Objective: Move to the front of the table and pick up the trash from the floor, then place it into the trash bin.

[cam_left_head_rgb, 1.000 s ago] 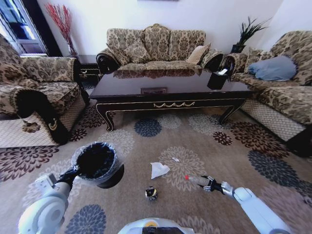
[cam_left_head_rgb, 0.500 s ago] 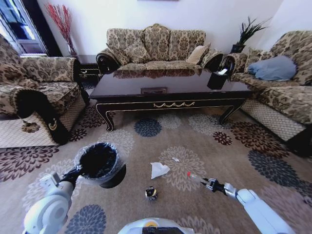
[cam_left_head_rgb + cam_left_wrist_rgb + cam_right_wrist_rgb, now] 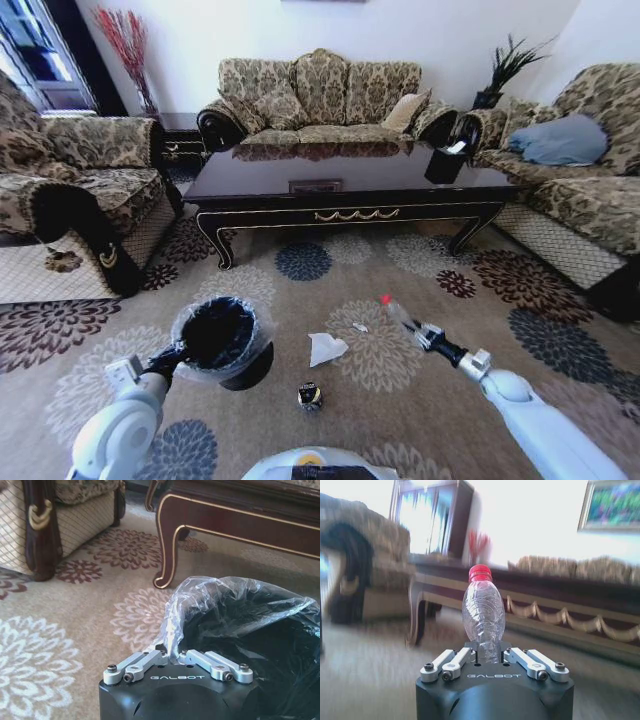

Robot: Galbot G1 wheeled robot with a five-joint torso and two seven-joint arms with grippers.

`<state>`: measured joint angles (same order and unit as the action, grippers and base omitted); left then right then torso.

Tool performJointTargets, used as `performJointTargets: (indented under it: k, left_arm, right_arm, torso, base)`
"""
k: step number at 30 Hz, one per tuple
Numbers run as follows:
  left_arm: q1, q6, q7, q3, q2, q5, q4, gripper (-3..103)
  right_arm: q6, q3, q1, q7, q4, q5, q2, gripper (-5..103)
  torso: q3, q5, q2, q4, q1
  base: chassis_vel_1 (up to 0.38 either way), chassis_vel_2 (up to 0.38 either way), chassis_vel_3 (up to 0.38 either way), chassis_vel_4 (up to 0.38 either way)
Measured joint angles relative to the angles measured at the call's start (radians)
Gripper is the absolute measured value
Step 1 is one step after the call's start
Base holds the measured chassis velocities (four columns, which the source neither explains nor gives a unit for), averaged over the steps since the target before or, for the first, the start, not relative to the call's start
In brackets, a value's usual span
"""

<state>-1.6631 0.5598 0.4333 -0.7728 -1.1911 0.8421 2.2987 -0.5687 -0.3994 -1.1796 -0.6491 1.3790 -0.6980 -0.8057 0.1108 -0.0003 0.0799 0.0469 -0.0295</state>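
Observation:
My right gripper (image 3: 418, 331) is shut on a clear plastic bottle (image 3: 398, 311) with a red cap, held up off the carpet and pointing toward the table (image 3: 340, 180); the bottle (image 3: 483, 614) stands straight out of the gripper (image 3: 489, 652) in the right wrist view. My left gripper (image 3: 185, 349) is shut on the rim and clear liner of the black trash bin (image 3: 222, 340), lifted above the floor (image 3: 400, 420); the liner (image 3: 210, 600) bunches between the fingers at the gripper (image 3: 172, 656). On the carpet lie a crumpled white paper (image 3: 325, 348), a round black-and-yellow item (image 3: 310, 397) and a tiny white scrap (image 3: 360, 327).
The dark coffee table stands ahead, its curved leg (image 3: 165, 545) near the bin. Patterned sofas sit at the left (image 3: 70, 200), back (image 3: 320, 100) and right (image 3: 580, 180). A black holder (image 3: 445, 160) rests on the table's right end.
My right gripper lifted the bottle off the carpet and swung it up and left. My left arm carried the bin rightward, toward the middle.

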Motion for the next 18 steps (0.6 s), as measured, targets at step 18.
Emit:
performJointTargets:
  k: [18]
  left_arm:
    - [0.061,0.012,-0.037,0.157,0.077,0.031,-0.046,4]
  right_arm:
    - [-0.005,0.191,0.071,0.275,0.493,-0.079,-0.02,19]
  torso:
    - [0.0,0.0002,0.0,0.0003,0.0]
  base:
    - [0.0,0.0,0.0,0.0]
